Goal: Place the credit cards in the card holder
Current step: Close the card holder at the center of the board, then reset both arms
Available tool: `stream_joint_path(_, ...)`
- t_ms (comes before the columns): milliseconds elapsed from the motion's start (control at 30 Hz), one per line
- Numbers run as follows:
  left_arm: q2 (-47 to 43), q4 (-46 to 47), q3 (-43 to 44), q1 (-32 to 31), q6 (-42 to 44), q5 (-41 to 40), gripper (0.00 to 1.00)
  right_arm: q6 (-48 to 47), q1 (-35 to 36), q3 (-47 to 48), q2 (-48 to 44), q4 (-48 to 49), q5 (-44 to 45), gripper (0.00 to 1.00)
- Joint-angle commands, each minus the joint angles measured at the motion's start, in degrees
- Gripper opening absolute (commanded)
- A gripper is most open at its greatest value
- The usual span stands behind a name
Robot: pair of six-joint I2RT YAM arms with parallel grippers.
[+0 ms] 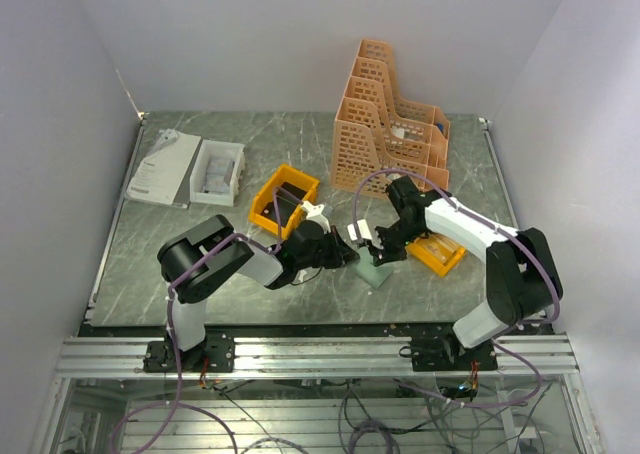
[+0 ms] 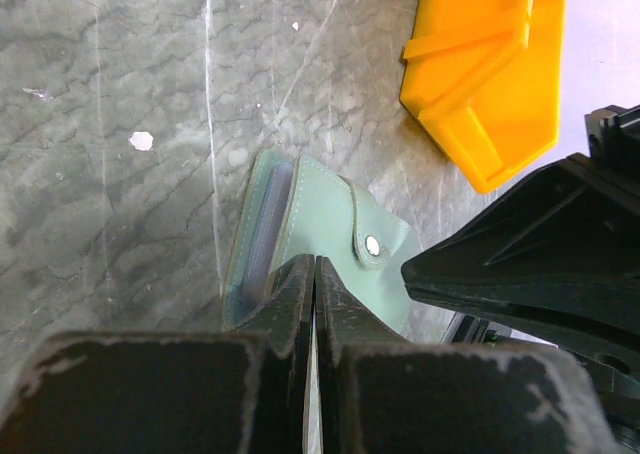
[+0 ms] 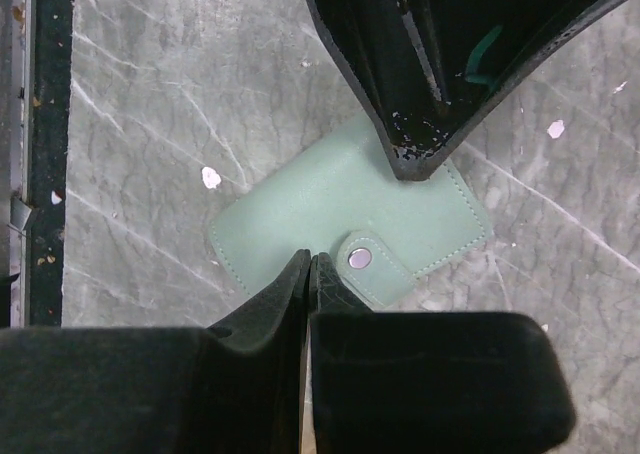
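Note:
The card holder [image 1: 378,271] is a grey-green wallet lying flat on the marble table, folded, with its snap tab fastened. It shows in the left wrist view [image 2: 320,219] and the right wrist view [image 3: 340,209]. My left gripper [image 2: 315,264] is shut, its tips at the wallet's near edge, left of the snap. My right gripper [image 3: 310,261] is shut, its tips on the wallet's edge beside the snap. The two grippers meet over the wallet in the top view, left [image 1: 348,255] and right [image 1: 368,240]. No credit card shows clearly.
A small orange bin [image 1: 437,253] lies right of the wallet, with pale contents too small to tell; it also shows in the left wrist view [image 2: 490,64]. Another orange bin [image 1: 284,199] sits behind the left arm. An orange file rack [image 1: 390,124], white box [image 1: 217,170] and papers [image 1: 163,169] stand at the back.

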Motion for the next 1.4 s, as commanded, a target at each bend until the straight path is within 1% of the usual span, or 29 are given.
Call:
stream_joint_path(0,-0.47,-3.00,0.39,0.47,2.12,1.20,0.07,1.71,-0.17,-0.57,1.53,1.91,-1.56,0.00)
stream_joint_path(133,0.39,-1.89,0.22,0.35,1.73,1.65,0.07,1.82,-0.20,-1.22,4.12,2.38,-0.78,0.00)
stream_joint_path(300,-0.04,-1.59,-0.07,0.22,1.76,1.62,0.07,1.48,-0.21,-2.13,5.16,2.44,-1.02,0.00)
stream_joint_path(400,-1.27,-1.93,-0.25,0.21,2.16,1.54,0.07,0.33,-0.30,-0.95,3.66,0.12,-2.07,0.00)
stream_joint_path(500,-3.81,-2.55,-0.96,0.16,2.72,1.15,0.07,-0.26,-0.64,2.96,0.41,-4.27,-4.43,0.00)
stream_joint_path(600,-9.26,-5.12,-1.74,0.19,4.97,-0.37,0.08,4.81,-0.89,7.21,-3.65,-4.83,-3.73,0.00)
stream_joint_path(633,-12.35,-6.43,-2.22,0.15,6.34,-2.04,0.08,8.47,-1.09,8.30,-5.47,-3.65,-2.75,0.00)
stream_joint_path(700,-19.29,-11.65,-2.20,0.27,10.06,-5.72,0.11,14.99,-2.18,9.15,-10.59,2.14,-0.38,0.00)
stream_joint_path(733,-24.03,-18.08,-0.73,0.38,13.24,-8.63,0.15,17.49,-3.21,9.21,-13.69,6.27,0.46,0.00)
stream_joint_path(767,-26.56,-23.51,0.28,0.44,14.76,-10.17,0.23,20.15,-4.42,9.30,-16.52,9.66,1.10,0.14)
stream_joint_path(800,-29.66,-28.35,2.26,0.45,17.30,-12.53,0.32,22.10,-5.53,10.03,-18.77,11.56,1.83,0.33)
stream_joint_path(833,-32.71,-32.87,4.16,0.59,20.21,-15.25,0.41,23.42,-6.60,12.14,-19.96,11.66,2.15,0.47)
stream_joint_path(867,-36.05,-36.59,6.55,1.03,21.99,-17.13,0.51,24.49,-7.62,15.17,-19.54,10.27,1.77,0.55)
stream_joint_path(900,-38.20,-39.70,8.40,1.74,23.33,-18.32,0.63,25.96,-8.59,18.46,-18.76,8.83,1.05,0.61)
stream_joint_path(933,-40.07,-42.54,10.25,2.64,24.38,-18.76,0.75,28.21,-9.43,21.42,-18.08,8.17,0.04,0.68)
stream_joint_path(967,-41.71,-45.17,12.18,3.77,24.95,-18.73,0.86,32.71,-10.14,23.68,-17.77,8.77,-0.47,0.76)
stream_joint_path(1000,-42.86,-47.82,14.41,4.94,25.71,-18.03,0.91,37.05,-10.60,25.41,-17.68,10.07,-0.05,0.86)
stream_joint_path(1033,-43.70,-50.30,17.05,6.07,26.58,-16.77,0.93,40.76,-10.99,26.65,-17.94,11.68,0.85,0.97)
stream_joint_path(1067,-44.16,-53.47,20.36,7.19,27.45,-15.39,0.94,44.87,-11.40,27.39,-18.42,13.58,2.06,0.99)
stream_joint_path(1167,-44.29,-62.93,31.03,8.74,29.40,-14.18,0.95,55.07,-11.98,29.38,-20.65,18.71,6.71,1.00)
stream_joint_path(1267,-44.02,-70.54,41.03,8.93,30.51,-15.04,0.96,62.38,-12.10,35.68,-20.08,17.87,10.14,1.00)
stream_joint_path(1367,-43.82,-76.56,49.61,8.90,30.91,-15.45,0.97,64.74,-12.08,42.46,-19.99,16.14,12.11,1.00)
